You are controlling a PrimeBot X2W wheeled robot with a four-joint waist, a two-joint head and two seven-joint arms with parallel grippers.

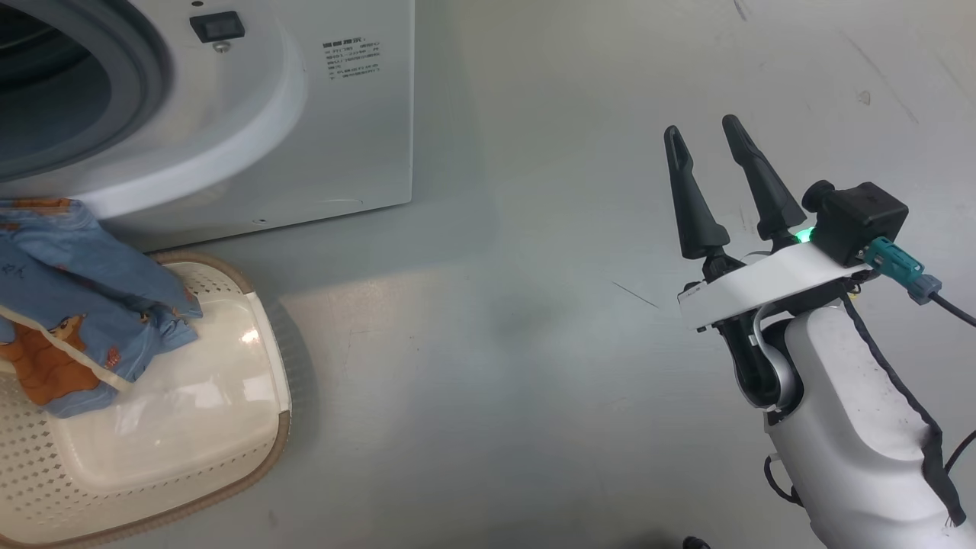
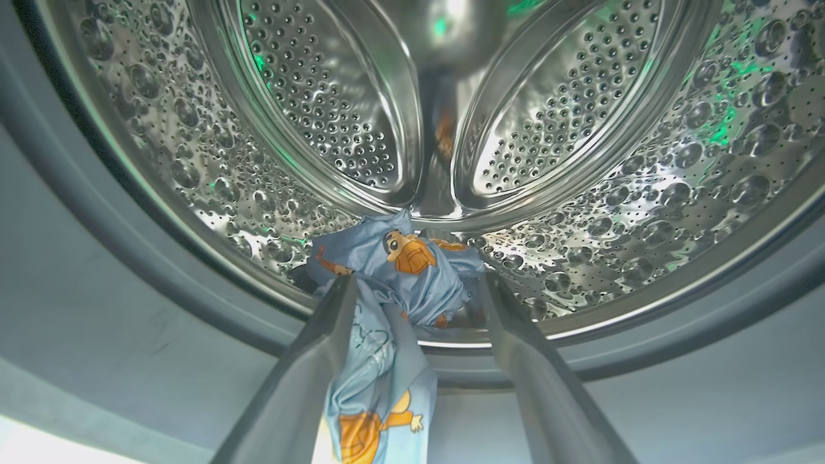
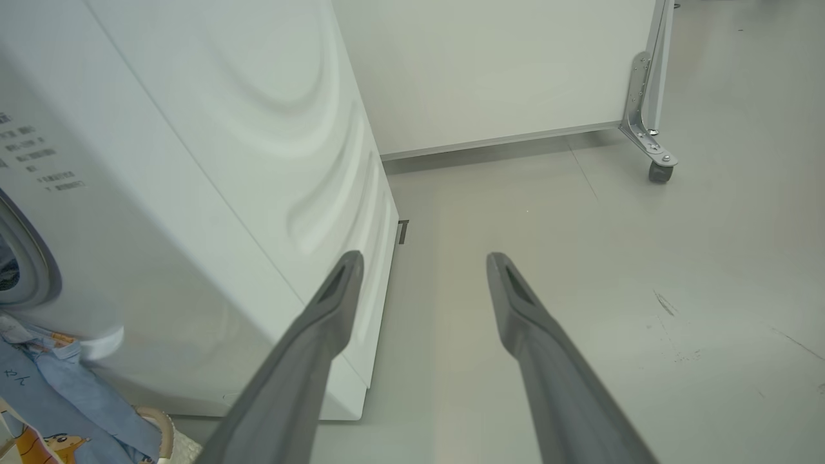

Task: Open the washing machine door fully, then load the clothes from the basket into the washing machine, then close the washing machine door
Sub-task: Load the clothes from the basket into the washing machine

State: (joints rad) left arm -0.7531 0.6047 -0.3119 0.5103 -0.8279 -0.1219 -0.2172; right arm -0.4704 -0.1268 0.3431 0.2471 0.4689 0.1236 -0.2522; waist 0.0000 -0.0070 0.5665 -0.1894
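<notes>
Evidently the loading step is in hand. The left gripper (image 2: 417,281) is open around the clothes (image 2: 412,270), a blue garment with orange cartoon prints. The garment is bunched between its fingers at the mouth of the washing machine (image 1: 335,137), with the perforated steel drum (image 2: 612,193) just beyond. The long tail of the garment hangs down out of the opening. In the head view it drapes over the far-left part of the cream basket (image 1: 286,427), which sits on the floor (image 1: 534,343) just in front of the machine.

The next move probably calls for pushing deeper, past the grey seal (image 1: 145,61), before drawing back. The trailing cloth has to follow the bundle in. If it is left at the lip, it may slide back out or get caught when the washing machine door is closed.

The right gripper (image 1: 703,128) hangs well to the right over bare floor, with its jaws spread and nothing between them, clear of the work. Far to the right stands a white panel (image 3: 503,77) on a castor (image 3: 659,173), well apart from the machine. Nothing blocks the opening except the garment's own hanging length.
</notes>
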